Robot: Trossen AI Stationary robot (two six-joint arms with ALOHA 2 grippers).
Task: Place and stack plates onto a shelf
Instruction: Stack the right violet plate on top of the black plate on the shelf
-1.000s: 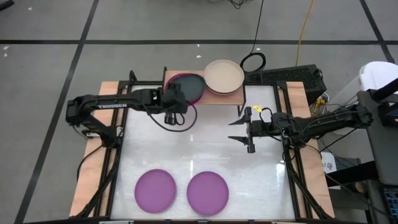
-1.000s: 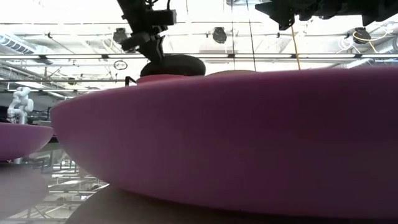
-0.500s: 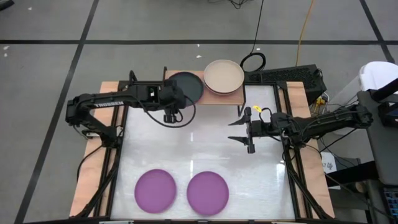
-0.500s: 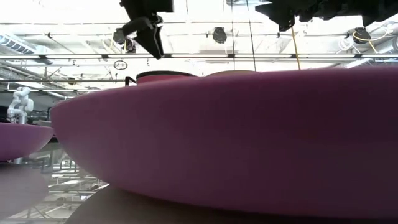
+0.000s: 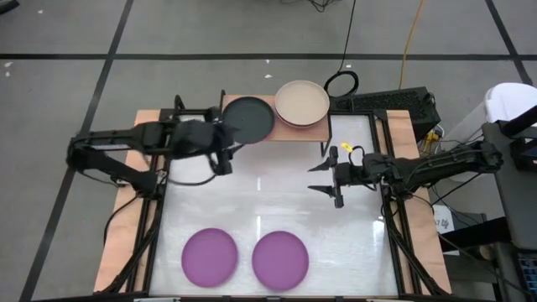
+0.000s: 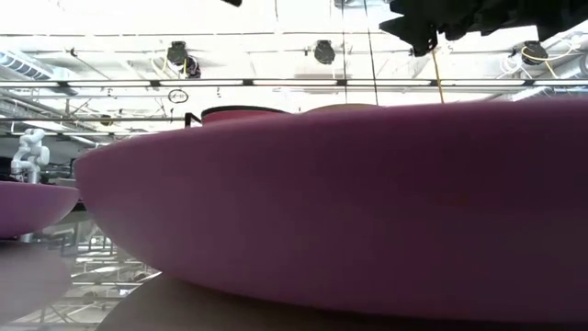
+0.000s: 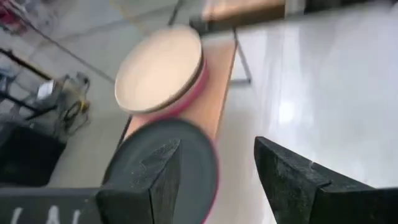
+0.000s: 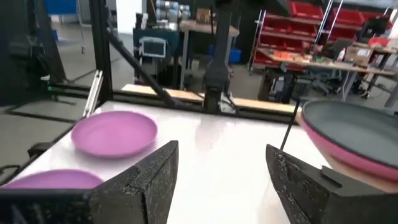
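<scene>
Under the black plate point(image 8: 356, 129), a pink rim, unseen from overhead.

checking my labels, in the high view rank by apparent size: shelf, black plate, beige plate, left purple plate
1. shelf, partly hidden under its stacks
2. to 4. left purple plate, beige plate and black plate look about alike; I won't rank them.

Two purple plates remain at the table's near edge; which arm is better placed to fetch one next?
Probably the right: its open tool hangs empty over mid-table, nearer the purple plates. The left tool, also open, sits by the shelf.
</scene>
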